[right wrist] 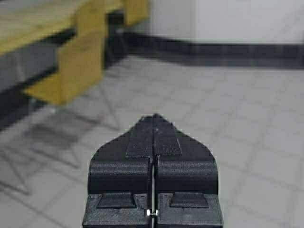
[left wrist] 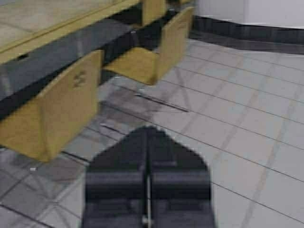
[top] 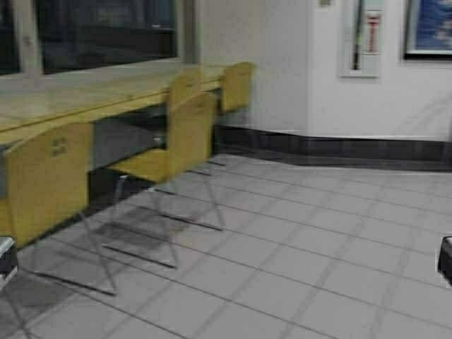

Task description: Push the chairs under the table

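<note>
The long pale yellow-wood table runs along the left wall under the window. Several yellow-tan chairs stand at it. The nearest chair is pushed partly under. The second chair stands pulled out on the tiles, its seat clear of the table. Two more chairs stand farther along. My left gripper is shut and empty, above the floor beside the nearest chair. My right gripper is shut and empty, over open floor, with the second chair ahead of it.
Grey floor tiles spread to the right. A white wall with a dark skirting closes the far side. A wall cabinet and a framed picture hang there.
</note>
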